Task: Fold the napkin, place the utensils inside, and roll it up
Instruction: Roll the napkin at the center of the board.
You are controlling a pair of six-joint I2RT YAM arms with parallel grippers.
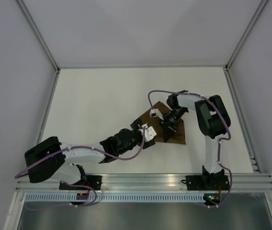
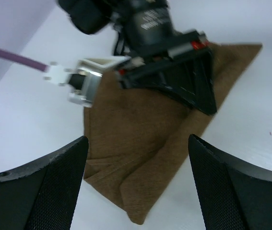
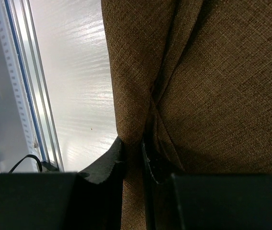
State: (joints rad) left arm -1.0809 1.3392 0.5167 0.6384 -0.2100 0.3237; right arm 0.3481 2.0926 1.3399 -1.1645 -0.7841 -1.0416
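Pinching napkin (image 3: 222,72), right end effector (image 3: 133,149) nearly closed.

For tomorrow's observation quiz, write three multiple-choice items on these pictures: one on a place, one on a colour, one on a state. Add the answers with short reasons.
1. Where does the napkin lie? A on the table, near its middle; B in the far left corner; C held in the air.
2. Its colour? A white; B brown; C teal.
3. The right pincer is: A wide open; B shut on a napkin fold; C clear of the cloth.
Answers: 1 A, the top view shows it lying there; 2 B, every view shows brown cloth; 3 B, the right wrist view shows it clamping a fold.
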